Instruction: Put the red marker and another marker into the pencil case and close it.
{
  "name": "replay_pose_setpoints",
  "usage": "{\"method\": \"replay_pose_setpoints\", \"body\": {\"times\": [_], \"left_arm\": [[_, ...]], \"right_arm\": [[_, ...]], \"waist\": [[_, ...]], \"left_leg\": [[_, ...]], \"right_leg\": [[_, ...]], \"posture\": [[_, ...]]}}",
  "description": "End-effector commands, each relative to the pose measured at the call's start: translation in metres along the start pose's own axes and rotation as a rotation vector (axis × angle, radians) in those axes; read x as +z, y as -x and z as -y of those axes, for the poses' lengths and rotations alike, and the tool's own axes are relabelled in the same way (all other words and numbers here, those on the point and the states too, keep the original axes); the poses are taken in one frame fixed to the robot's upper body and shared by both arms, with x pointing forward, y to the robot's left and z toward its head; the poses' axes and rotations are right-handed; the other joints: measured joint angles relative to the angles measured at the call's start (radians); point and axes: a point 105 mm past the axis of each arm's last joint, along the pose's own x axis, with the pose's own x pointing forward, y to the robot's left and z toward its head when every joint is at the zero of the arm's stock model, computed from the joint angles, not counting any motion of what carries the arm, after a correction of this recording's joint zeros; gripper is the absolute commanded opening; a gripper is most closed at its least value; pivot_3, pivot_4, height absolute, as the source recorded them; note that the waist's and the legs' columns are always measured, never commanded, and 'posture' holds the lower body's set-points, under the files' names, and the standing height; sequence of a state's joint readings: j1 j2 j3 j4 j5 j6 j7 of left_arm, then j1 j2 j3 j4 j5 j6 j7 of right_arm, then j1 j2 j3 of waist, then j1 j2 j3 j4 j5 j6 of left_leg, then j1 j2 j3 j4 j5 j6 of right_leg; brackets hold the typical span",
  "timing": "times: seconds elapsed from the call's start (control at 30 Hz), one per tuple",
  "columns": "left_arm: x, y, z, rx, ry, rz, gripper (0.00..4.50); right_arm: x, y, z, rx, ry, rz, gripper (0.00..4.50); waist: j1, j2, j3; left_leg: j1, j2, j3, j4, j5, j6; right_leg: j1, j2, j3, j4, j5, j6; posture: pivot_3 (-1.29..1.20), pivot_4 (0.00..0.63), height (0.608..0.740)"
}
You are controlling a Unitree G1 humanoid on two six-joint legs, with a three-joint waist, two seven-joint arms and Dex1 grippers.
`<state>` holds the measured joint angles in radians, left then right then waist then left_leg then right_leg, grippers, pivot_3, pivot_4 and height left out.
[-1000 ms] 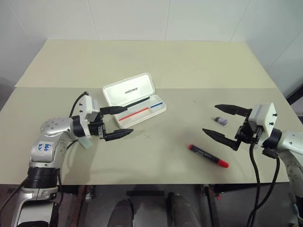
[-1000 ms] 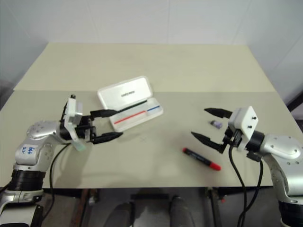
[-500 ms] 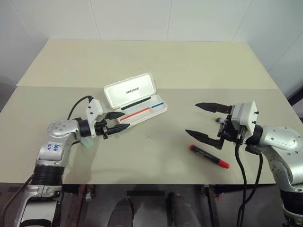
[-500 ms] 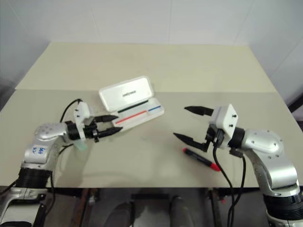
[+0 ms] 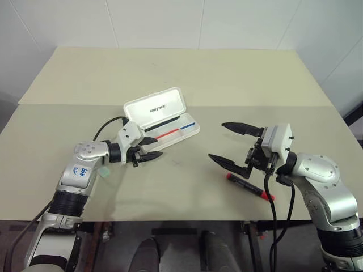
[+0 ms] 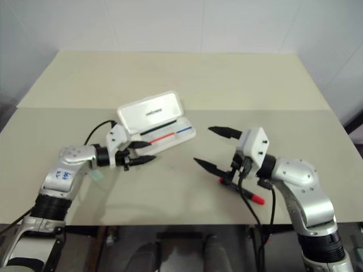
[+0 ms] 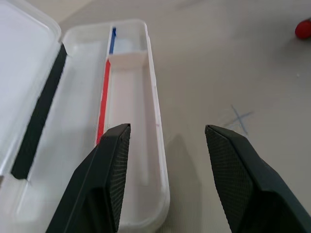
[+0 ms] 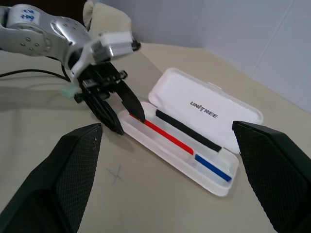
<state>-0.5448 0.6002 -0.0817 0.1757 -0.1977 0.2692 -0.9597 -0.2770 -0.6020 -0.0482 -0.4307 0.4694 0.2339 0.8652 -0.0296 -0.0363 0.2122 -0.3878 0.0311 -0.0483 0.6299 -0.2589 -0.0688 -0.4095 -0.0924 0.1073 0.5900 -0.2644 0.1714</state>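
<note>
So the flat white hard-plastic pencil case (image 5: 163, 120) with the rounded corners is my landmark here. It sits open on the beige table (image 5: 181, 73), lid tipped back with small dark "UNITREE" lettering on it. Inside the tray there's a red stripe and a blue stripe along a divider, plus a black strip running by the hinge. No marker in it that I can see, the compartments look bare.

Left arm is stretched out low over the table, forearm nearly level, and the left gripper (image 5: 148, 149) points at the near end of the case. Its two black fingers are partly apart with nothing between them; in the left wrist view one finger (image 7: 104, 179) hangs over the tray's near end and the other (image 7: 238, 179) is over bare table just beside the case. Can't tell if either tip actually touches the plastic.

Right arm is bent at the elbow, wrist turned in toward the case, and the right gripper (image 5: 232, 145) hovers above the table on the side of the case away from the left arm. Fingers spread wide, gripping nothing.

The slim red marker (image 5: 249, 186), black barrel with a red cap, lies flat on the table well apart from the case, just below and behind the right gripper's lower finger, partly hidden by the wrist.

A bit of something pale mint-green (image 5: 104, 171) pokes out under the left forearm, beside the case's near end. Mostly hidden, so can't say what it is.
</note>
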Motion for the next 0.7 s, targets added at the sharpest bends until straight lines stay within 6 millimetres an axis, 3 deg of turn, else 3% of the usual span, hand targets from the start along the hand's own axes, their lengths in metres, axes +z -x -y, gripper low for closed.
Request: {"method": "replay_pose_setpoints", "body": {"times": [0.03, 0.5, 0.7], "left_arm": [[0.004, -0.001, -0.005, -0.002, -0.02, -0.028, 2.5], [0.0, -0.021, 0.002, -0.12, 0.02, -0.159, 2.5], [0.003, -0.024, -0.002, -0.126, -0.015, -0.213, 0.46]], "right_arm": [[0.019, -0.003, -0.001, -0.002, 0.063, 0.055, 4.5], [0.028, -0.002, -0.012, 0.103, 0.048, 0.032, 4.5], [0.032, -0.002, -0.011, 0.114, 0.049, 0.036, 4.5]], "waist": [[0.0, 0.0, 0.0], [0.0, 0.0, 0.0], [0.001, 0.0, 0.0]], "left_leg": [[0.0, 0.0, 0.0, 0.0, 0.0, 0.0], [0.0, 0.0, 0.0, 0.0, 0.0, 0.0], [0.0, 0.0, 0.0, 0.0, 0.0, 0.0]], "right_leg": [[0.0, 0.0, 0.0, 0.0, 0.0, 0.0], [0.0, 0.0, 0.0, 0.0, 0.0, 0.0], [0.0, 0.0, 0.0, 0.0, 0.0, 0.0]], "posture": [[0.0, 0.15, 0.74], [0.0, 0.15, 0.74], [0.0, 0.15, 0.74]]}}
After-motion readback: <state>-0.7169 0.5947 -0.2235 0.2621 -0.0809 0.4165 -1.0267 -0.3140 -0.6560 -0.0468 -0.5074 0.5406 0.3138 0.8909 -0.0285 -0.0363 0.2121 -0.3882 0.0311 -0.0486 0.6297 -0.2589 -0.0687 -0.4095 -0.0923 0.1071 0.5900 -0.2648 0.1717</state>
